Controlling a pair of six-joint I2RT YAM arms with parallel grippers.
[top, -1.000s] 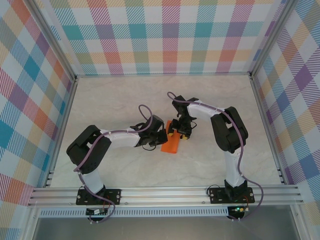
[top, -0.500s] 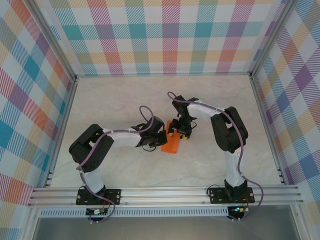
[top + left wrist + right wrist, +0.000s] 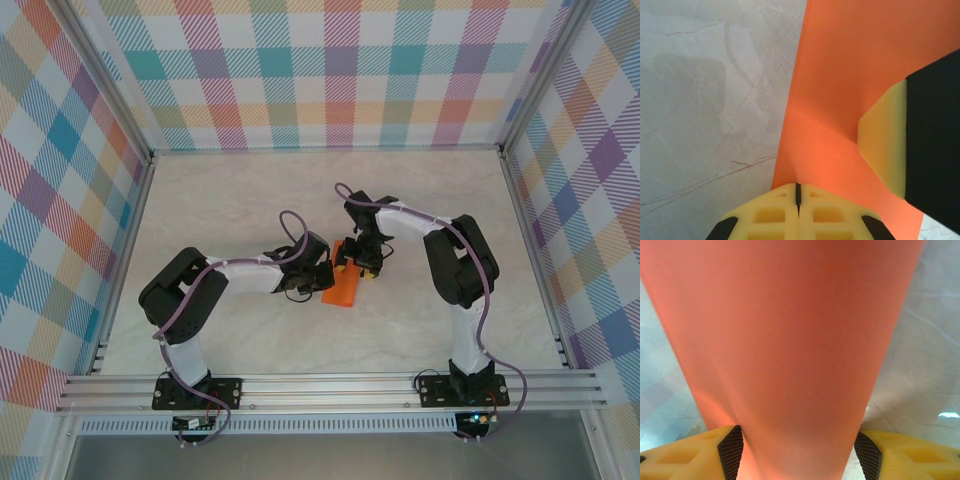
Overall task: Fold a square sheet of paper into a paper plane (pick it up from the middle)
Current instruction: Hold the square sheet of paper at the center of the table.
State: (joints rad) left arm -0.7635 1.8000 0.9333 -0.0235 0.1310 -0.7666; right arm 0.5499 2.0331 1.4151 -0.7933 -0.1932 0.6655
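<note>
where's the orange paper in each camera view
top external: paper near the middle of the table.
left wrist: paper fills the upper right.
right wrist: paper is a broad band down the centre.
shared landmark: the pale marbled table beside it.

Square sheet of paper (image 3: 342,289) lies about mid-table (image 3: 220,210), slightly toward the near edge. Left gripper (image 3: 322,277) is on the sheet's left edge, touching it. Right gripper (image 3: 358,266) is at the sheet's far end, one finger on each side of it. The arms come in from the near edge, one on either side of the sheet.
</note>
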